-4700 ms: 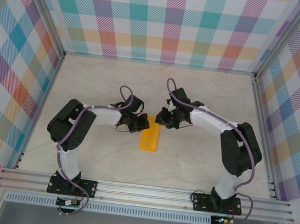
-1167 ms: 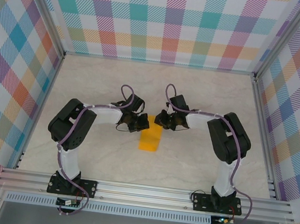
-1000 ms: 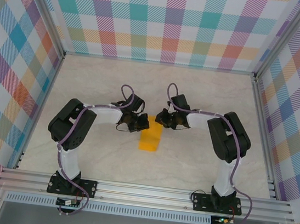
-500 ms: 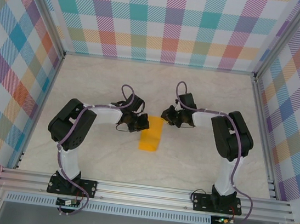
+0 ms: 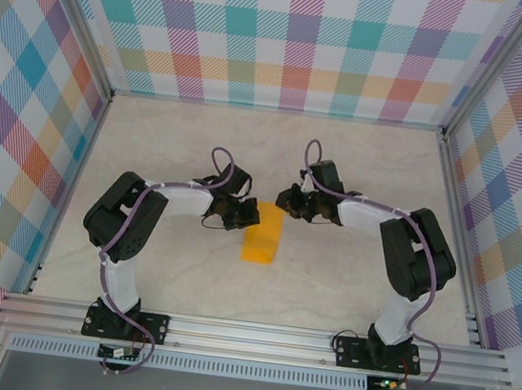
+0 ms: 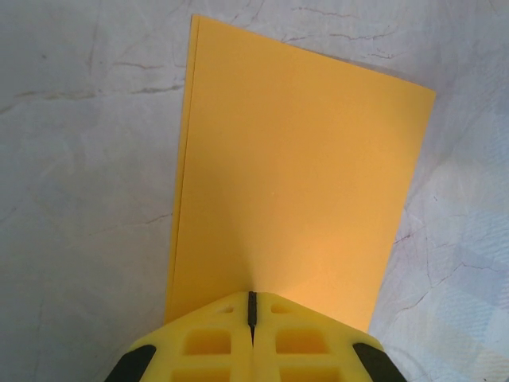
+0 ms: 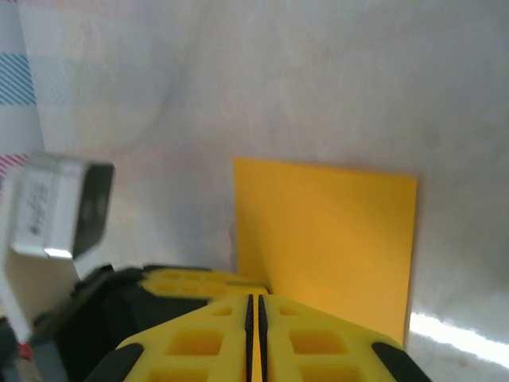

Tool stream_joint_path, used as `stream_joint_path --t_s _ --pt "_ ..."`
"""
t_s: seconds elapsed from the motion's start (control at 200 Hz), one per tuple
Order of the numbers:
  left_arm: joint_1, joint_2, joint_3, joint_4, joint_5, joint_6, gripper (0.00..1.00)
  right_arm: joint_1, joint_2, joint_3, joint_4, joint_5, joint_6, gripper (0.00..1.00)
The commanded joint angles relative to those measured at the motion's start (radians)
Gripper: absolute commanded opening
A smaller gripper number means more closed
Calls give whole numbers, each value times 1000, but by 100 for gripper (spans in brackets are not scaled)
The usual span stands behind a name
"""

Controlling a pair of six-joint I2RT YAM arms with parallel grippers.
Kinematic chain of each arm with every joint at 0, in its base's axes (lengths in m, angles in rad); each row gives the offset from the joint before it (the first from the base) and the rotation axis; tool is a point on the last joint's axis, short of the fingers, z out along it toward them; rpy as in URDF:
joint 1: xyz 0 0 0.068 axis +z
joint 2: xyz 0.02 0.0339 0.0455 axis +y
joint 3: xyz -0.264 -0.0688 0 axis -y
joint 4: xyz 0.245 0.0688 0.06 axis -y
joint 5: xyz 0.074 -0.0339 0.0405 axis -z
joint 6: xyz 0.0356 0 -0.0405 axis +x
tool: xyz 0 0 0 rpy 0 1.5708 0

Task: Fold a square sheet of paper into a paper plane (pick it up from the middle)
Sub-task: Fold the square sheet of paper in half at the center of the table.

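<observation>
Folded paper flat at mid-desk; both hands closed.
Paper [image 5: 261,235] is a narrow doubled rectangle on the desk [image 5: 173,135], its long side running toward the near edge. Left hand [image 5: 249,215], jaws pressed together, has its tips at the paper's far left corner. Right hand [image 5: 284,199], jaws together, sits just beyond the paper's far end.

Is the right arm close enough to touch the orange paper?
Probably yes. The right gripper is shut beside the far end of the paper, nothing lies between, and the left gripper sits at another edge.
</observation>
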Motion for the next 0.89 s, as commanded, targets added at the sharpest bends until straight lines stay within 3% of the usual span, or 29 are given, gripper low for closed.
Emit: stream_joint_path --t_s 0.0,0.285,0.565,0.69,0.89 --pt "-16 67 -60 -171 -69 12 0 9 30 -48 3 -73 24 9" --pt "-16 65 -57 -176 -80 6 0 16 47 -106 -32 -114 -21 7" --pt "-16 70 -64 -171 -85 2 0 3 -22 -141 -192 62 -58 7" --pt "-16 71 -67 -164 -84 2 0 1 -86 -157 -150 104 -23 7" --pt "-17 71 -67 -158 -76 1 0 34 -161 -155 -80 41 -32 9"
